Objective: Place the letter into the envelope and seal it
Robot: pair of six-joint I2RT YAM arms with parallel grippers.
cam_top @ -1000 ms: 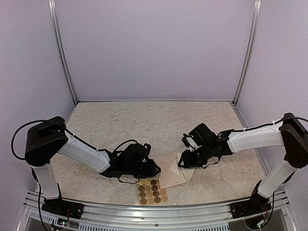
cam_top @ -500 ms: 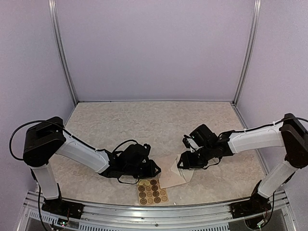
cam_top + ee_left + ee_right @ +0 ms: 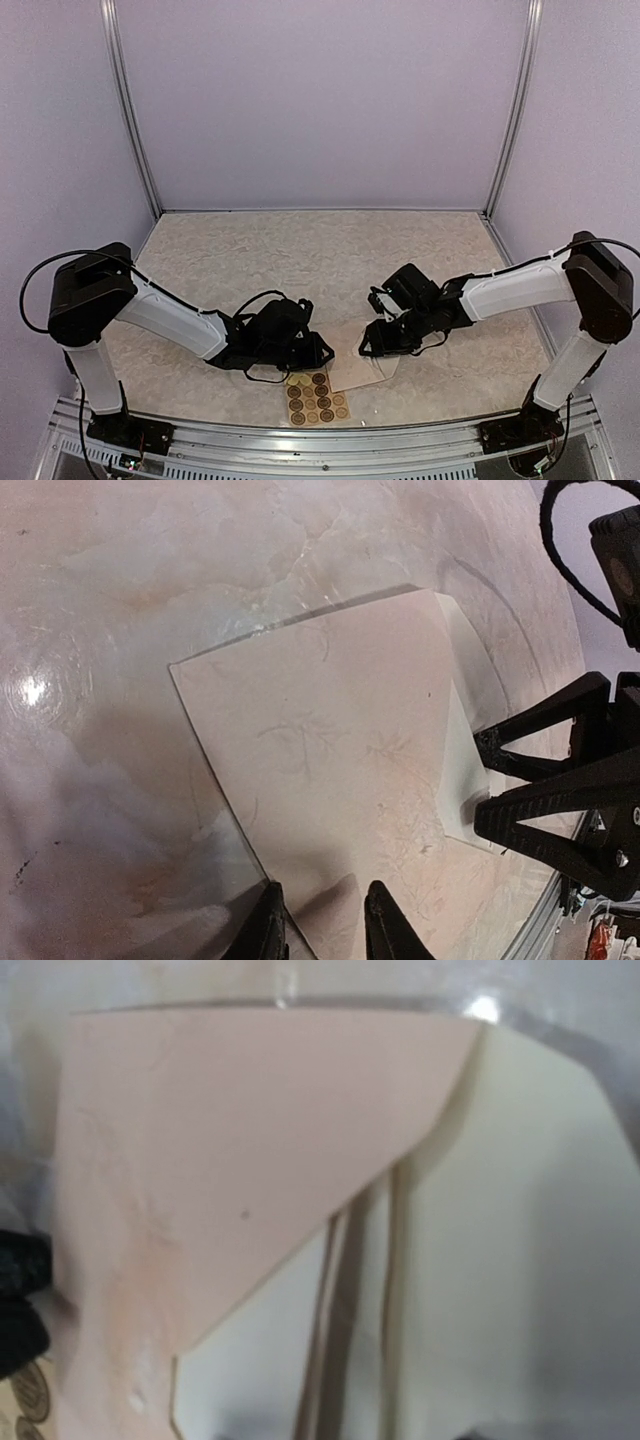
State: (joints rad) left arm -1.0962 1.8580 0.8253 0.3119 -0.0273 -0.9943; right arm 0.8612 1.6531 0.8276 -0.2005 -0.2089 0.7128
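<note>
The envelope [image 3: 350, 370] lies flat on the table near the front edge, pale tan [image 3: 330, 770]. White paper [image 3: 462, 680] shows along its right side; whether that is the flap's inner face or the letter I cannot tell. My left gripper [image 3: 322, 352] rests low at the envelope's left edge. Its fingertips [image 3: 325, 925] stand apart with nothing between them, one at the paper's edge, one over it. My right gripper [image 3: 368, 345] hovers at the right edge, its black fingers [image 3: 540, 815] spread on either side of the white paper's border. The right wrist view is filled by tan envelope [image 3: 220, 1140] and white paper [image 3: 500, 1240].
A tan sheet of round brown stickers [image 3: 315, 397] lies just in front of the envelope, by the table's metal front rail [image 3: 330, 435]. A black cable [image 3: 575, 560] loops near the right arm. Pale walls close in the table on three sides.
My right gripper has slid left and lower over the envelope's right side and its jaws have spread wider. The left gripper opened slightly and stayed in place.
</note>
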